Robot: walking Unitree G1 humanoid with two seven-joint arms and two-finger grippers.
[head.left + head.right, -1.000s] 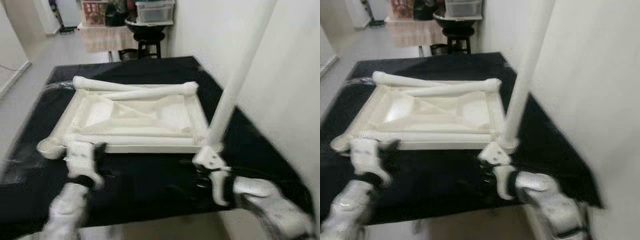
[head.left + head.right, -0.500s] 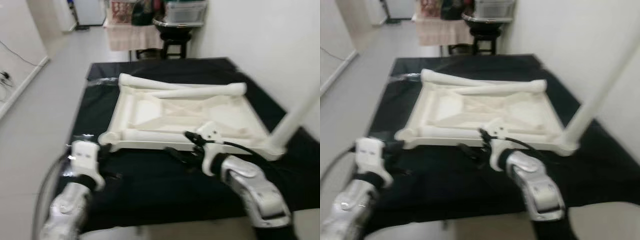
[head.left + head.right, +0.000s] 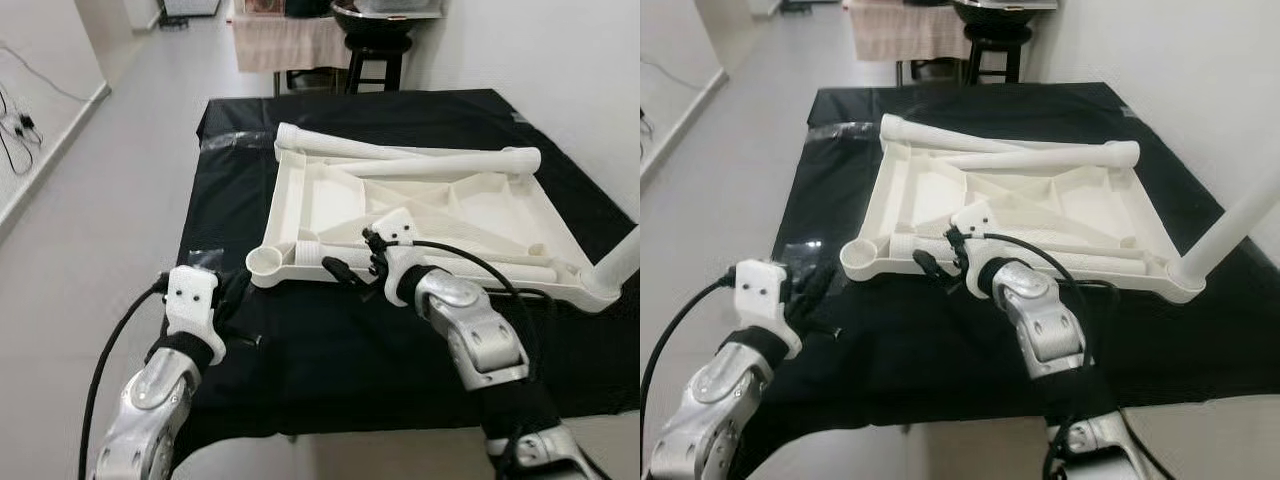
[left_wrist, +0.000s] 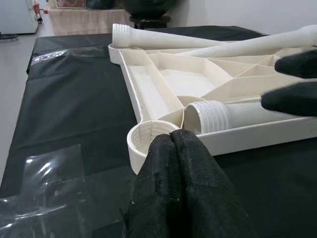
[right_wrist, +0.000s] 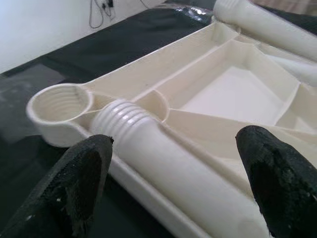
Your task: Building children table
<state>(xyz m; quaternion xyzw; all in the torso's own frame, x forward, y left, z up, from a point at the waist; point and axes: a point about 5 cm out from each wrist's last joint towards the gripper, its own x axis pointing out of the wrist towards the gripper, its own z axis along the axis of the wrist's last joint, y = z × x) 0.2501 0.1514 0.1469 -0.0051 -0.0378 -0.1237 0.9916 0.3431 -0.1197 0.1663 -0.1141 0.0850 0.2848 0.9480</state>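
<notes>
right gripper (image 5: 173, 183) open astride table leg (image 5: 163, 158); left gripper (image 4: 173, 144) closed near socket (image 4: 148, 136)

Cream table top (image 3: 330, 200), black cloth (image 3: 230, 190)

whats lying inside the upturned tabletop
Three loose legs lie in the tabletop: one threaded leg near the right gripper, two legs at the far end. The cloth beneath is visible around it.

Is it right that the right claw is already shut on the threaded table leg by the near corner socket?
Not quite. The right claw is open, its fingers straddling the threaded table leg without closing on it, as the right wrist view shows. The leg does lie by the near corner socket.
</notes>
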